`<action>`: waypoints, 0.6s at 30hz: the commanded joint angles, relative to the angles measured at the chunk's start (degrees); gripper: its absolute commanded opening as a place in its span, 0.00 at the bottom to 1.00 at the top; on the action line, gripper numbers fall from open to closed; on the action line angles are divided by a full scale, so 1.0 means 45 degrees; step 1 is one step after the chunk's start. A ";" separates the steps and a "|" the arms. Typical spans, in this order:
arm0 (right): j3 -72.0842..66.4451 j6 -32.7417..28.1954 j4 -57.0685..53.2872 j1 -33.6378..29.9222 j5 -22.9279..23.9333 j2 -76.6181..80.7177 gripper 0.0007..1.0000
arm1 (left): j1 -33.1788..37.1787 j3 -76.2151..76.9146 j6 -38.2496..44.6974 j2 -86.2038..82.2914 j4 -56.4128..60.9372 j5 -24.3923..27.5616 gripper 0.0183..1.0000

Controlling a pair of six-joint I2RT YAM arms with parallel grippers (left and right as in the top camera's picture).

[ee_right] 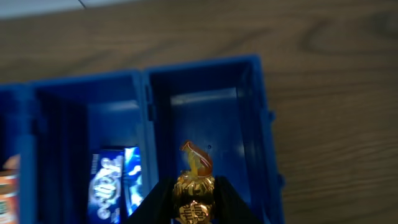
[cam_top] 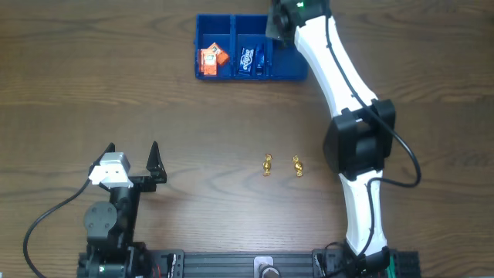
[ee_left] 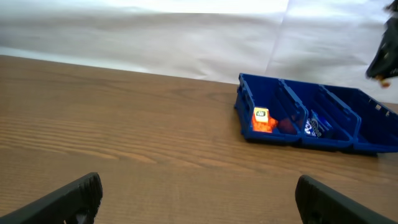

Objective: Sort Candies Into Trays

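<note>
A blue tray (cam_top: 287, 69) with three compartments stands at the far middle of the table. Its left compartment holds orange candies (cam_top: 211, 59) and its middle one blue candies (cam_top: 251, 60). My right gripper (ee_right: 194, 208) is shut on a gold candy (ee_right: 195, 177), hanging over the empty right compartment (ee_right: 205, 115). Two more gold candies (cam_top: 267, 164) (cam_top: 297, 166) lie side by side on the table's middle. My left gripper (cam_top: 133, 154) stands open near the front left, far from the tray (ee_left: 311, 118), with nothing between its fingers.
The brown wooden table (cam_top: 93, 77) is bare to the left of the tray and around the two loose candies. The right arm (cam_top: 340, 77) stretches from the front right up to the tray. A white backdrop (ee_left: 155, 37) hangs behind the table's far edge.
</note>
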 commanded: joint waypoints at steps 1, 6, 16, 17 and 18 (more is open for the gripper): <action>0.0005 -0.0180 0.0000 -0.0170 0.0024 0.0262 0.26 | 0.0078 -0.0189 0.0044 -0.0083 -0.0534 0.0073 1.00; 0.0005 -0.0228 -0.0272 -0.0165 0.0034 0.0219 0.58 | 0.0078 -0.0189 0.0044 -0.0083 -0.0534 0.0073 1.00; -0.5518 -0.0015 0.0481 0.1855 0.0053 -0.4964 0.65 | 0.0078 -0.0189 0.0044 -0.0083 -0.0534 0.0078 1.00; -0.6951 0.0447 0.0738 0.2103 -0.0087 -0.5945 0.66 | 0.0078 -0.0189 0.0044 -0.0083 -0.0534 0.0073 1.00; -0.7859 0.0714 0.0763 0.2273 -0.0204 -0.6518 0.67 | 0.0078 -0.0189 0.0044 -0.0083 -0.0534 0.0073 1.00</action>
